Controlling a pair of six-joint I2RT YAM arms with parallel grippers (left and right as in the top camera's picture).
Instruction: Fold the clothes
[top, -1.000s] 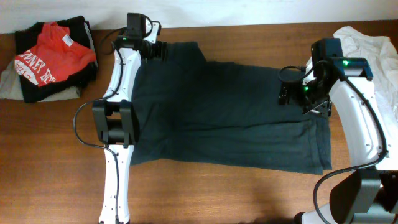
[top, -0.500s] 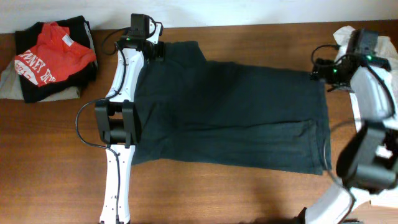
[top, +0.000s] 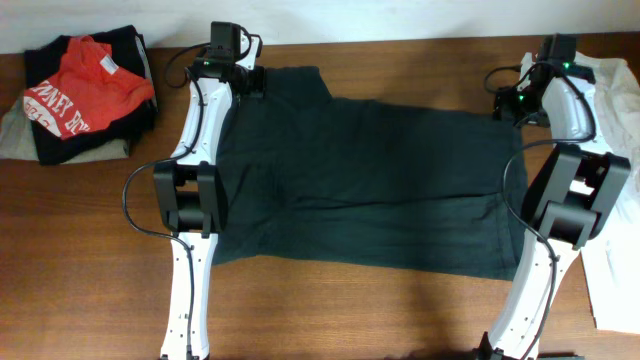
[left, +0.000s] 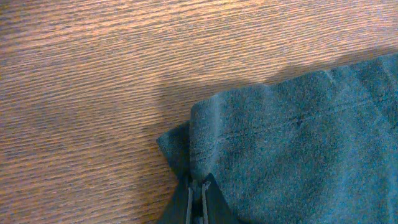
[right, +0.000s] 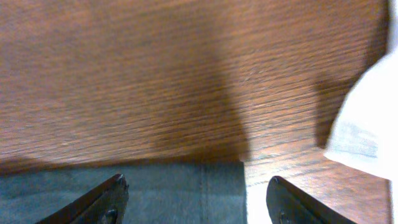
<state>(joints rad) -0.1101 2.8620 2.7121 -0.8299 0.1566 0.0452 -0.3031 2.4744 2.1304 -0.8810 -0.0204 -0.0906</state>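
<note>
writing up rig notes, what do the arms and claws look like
The left arm and right arm are slim white tubes with black blocky joints, a black cable looping beside each. The left claw and right claw have dark tapered fingers.

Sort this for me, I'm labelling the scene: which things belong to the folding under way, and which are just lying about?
In hand: dark shirt; left jaws shut on one corner; right jaws open over another.
Lying about: red-topped clothes stack; white garment.
</note>
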